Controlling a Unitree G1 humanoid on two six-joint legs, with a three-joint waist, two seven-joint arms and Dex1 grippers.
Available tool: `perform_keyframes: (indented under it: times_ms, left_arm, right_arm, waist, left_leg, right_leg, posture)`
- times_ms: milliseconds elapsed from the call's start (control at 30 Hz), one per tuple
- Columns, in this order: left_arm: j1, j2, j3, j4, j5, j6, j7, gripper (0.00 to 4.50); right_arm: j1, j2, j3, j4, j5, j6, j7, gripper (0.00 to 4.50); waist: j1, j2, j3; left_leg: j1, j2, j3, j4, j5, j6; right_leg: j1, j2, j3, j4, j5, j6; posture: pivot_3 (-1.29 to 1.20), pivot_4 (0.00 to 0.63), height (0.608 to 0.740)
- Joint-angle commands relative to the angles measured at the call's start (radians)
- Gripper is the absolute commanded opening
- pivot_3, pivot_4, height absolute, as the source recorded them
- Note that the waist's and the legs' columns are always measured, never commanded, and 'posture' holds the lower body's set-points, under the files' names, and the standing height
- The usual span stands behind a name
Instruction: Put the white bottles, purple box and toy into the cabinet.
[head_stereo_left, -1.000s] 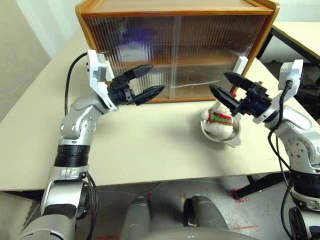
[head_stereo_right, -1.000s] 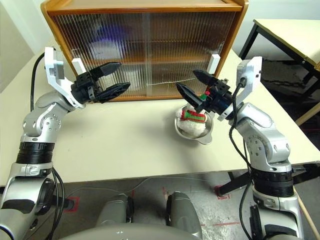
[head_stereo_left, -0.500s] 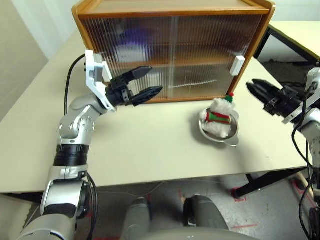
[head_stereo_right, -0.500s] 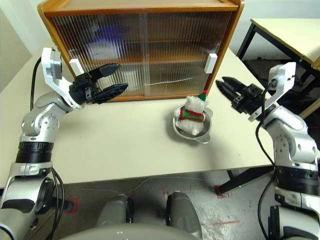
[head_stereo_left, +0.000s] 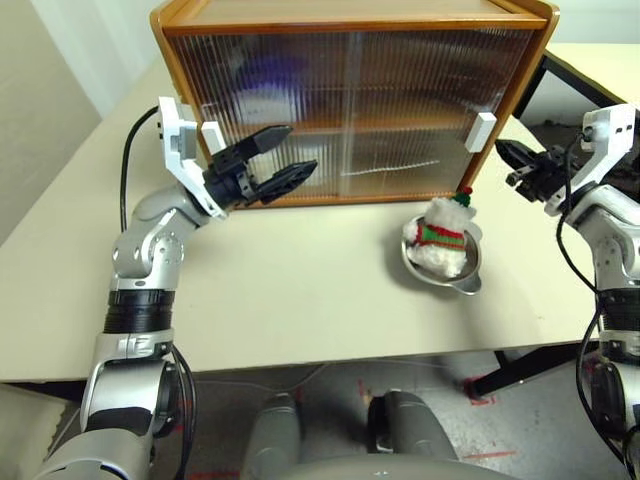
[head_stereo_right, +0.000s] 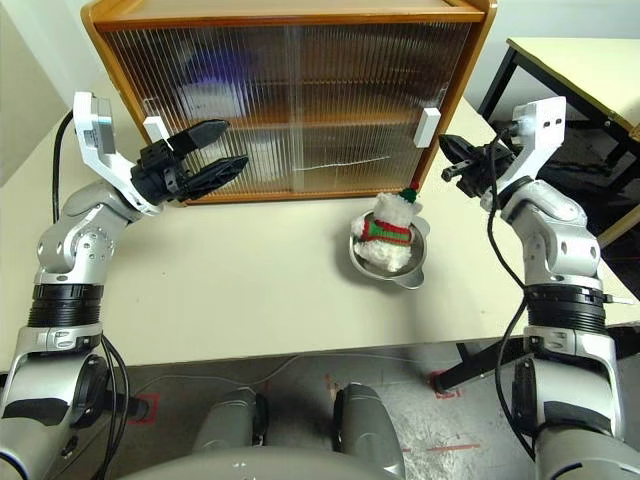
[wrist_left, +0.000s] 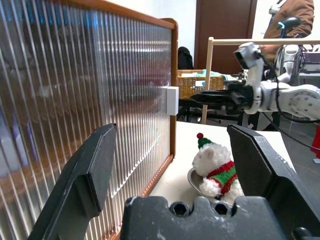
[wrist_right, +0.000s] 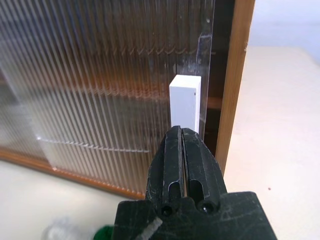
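Cabinet (head_stereo_left: 350, 95) at the back of the bench (head_stereo_left: 290, 290), both ribbed doors closed; a purple blur behind the left door may be the box, you cannot confirm it. Toy (head_stereo_left: 438, 240) sits in a steel bowl (head_stereo_left: 445, 270) on the bench, just in front of the cabinet's right corner.

Right claw (wrist_right: 181, 137) is pinched fully together, empty, its tip lined up just short of the right door's white handle (wrist_right: 185, 102). Left claw (head_stereo_left: 272, 158) spread wide, empty, hovering before the left door beside its handle (head_stereo_left: 211, 135).

Handling, as judged: the door should slide lightly, so push the handle's side face with the closed tip; the ribbed panel looks slick and offers no grip. The toy is soft and light; pinch its body at the scarf. The bowl may skate if you nudge it
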Motion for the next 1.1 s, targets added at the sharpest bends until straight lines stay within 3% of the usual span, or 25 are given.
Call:
perform_keyframes:
  times_ms: [33, 467, 1100]
  left_arm:
    - [0.011, 0.002, 0.003, -0.015, 0.005, 0.005, 0.010, 4.50]
    - [-0.003, -0.003, -0.006, -0.013, 0.009, 0.000, 0.013, 4.50]
    - [0.006, -0.005, -0.008, -0.047, 0.004, 0.012, 0.018, 4.50]
  right_arm:
    - [-0.018, 0.028, 0.013, 0.018, -0.043, -0.005, -0.071, 0.04]
    - [-0.049, 0.087, 0.023, 0.025, -0.106, -0.001, -0.191, 0.04]
    - [-0.165, 0.127, 0.050, 0.131, -0.132, -0.054, -0.179, 0.04]
  waist:
    - [0.000, 0.000, 0.000]
    - [-0.001, 0.000, 0.000]
    - [-0.012, 0.002, 0.000]
  left_leg:
    - [0.000, 0.000, 0.000, 0.000, 0.000, 0.000]
    - [0.000, 0.000, 0.001, 0.000, 0.001, 0.002]
    - [0.002, 0.000, 0.003, 0.000, 0.002, 0.003]
  right_leg:
    - [0.000, 0.000, 0.000, 0.000, 0.000, 0.000]
    - [0.000, 0.000, 0.000, 0.000, 0.000, 0.000]
    - [-0.001, 0.002, 0.005, 0.003, 0.001, 0.000]
  posture:
    - [-0.01, 0.000, 0.740]
    - [-0.02, 0.000, 0.740]
    - [0.00, 0.000, 0.740]
